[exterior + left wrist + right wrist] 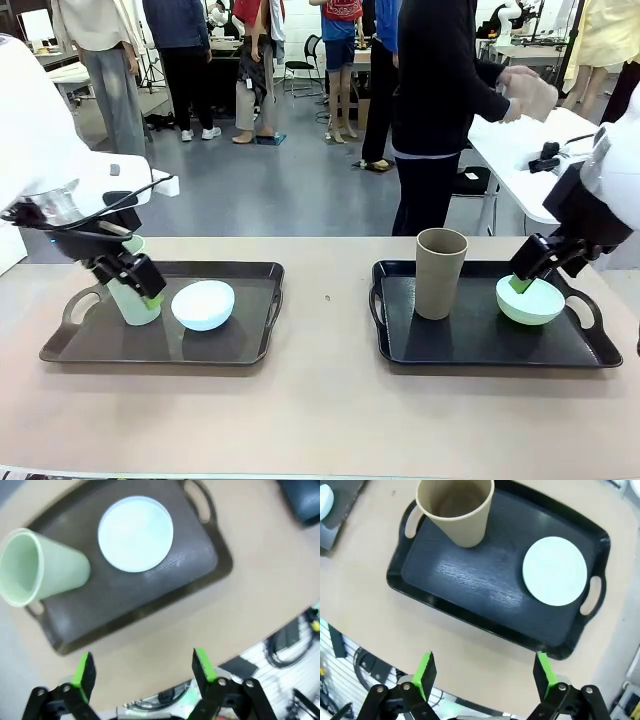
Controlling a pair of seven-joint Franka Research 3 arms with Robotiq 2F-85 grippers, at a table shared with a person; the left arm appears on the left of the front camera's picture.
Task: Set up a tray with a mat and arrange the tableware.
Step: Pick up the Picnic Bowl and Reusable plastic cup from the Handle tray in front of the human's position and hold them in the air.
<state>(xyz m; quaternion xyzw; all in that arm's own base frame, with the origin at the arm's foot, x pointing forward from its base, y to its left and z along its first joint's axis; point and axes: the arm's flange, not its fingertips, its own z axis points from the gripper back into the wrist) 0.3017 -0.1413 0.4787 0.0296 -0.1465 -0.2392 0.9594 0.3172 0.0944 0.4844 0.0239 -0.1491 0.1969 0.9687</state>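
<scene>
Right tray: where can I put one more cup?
The right tray is bare in the middle, between the taupe tumbler and the mint bowl, and along its near rim. It is crowded at the bowl's end, where the right gripper hangs close in the front view.

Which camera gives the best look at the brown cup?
The right wrist view: it looks down on the brown cup, sharp and close, so you see its open, empty inside and where it stands on the black tray. The front view shows the brown cup from the side, upright, farther off.
</scene>
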